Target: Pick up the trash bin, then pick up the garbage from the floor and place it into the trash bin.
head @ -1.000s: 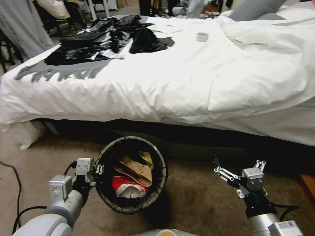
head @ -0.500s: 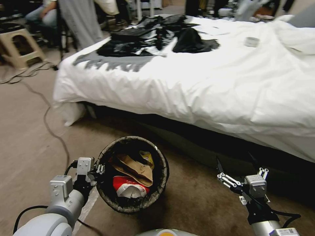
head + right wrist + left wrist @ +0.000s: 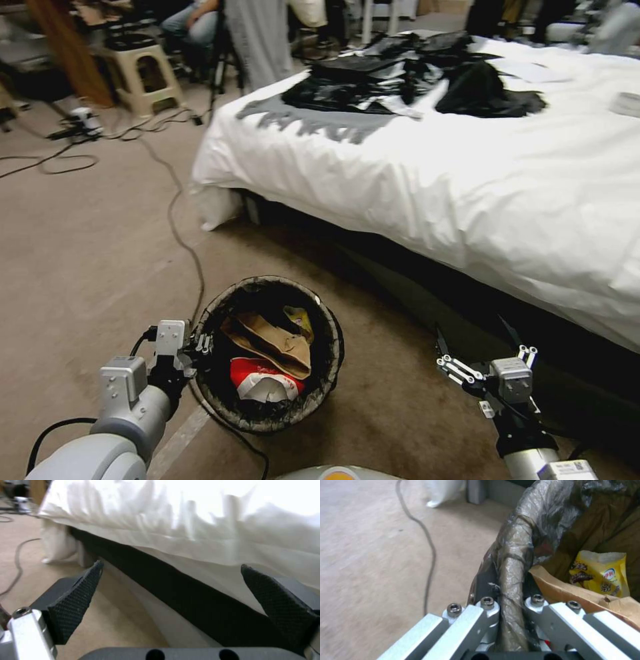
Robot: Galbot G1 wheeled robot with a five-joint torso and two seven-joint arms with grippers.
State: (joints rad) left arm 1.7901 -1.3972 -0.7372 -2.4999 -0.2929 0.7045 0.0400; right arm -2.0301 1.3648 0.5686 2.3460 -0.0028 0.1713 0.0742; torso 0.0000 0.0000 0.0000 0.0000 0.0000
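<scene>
**Left hand clamped on the bin rim, right hand spread and empty**

The left hand point(image 3: 200, 348) is clamped on the near rim of the trash bin point(image 3: 220, 408), its fingers point(image 3: 486, 615) pinching the bag-wrapped edge from both sides, as the left wrist view shows. The bin hangs just beyond that hand, low over the carpet point(image 3: 87, 267). Inside it, closest to the hand, lies a brown paper bag point(image 3: 273, 343); past that sits a yellow snack wrapper point(image 3: 601, 573), and beside the bag a red and white crumpled packet point(image 3: 263, 381).

Well apart from the bin, the right hand point(image 3: 477, 343) hovers with its fingers point(image 3: 75, 597) spread wide, nothing between them. Straight ahead of it runs the dark base of the bed point(image 3: 467, 187), whose white sheet hangs over the edge.

A cable point(image 3: 179, 227) trails across the carpet beyond the left hand. Farther off, black bags point(image 3: 387, 73) lie heaped on the bed, and a stool point(image 3: 140, 77) stands at the back of the room.
</scene>
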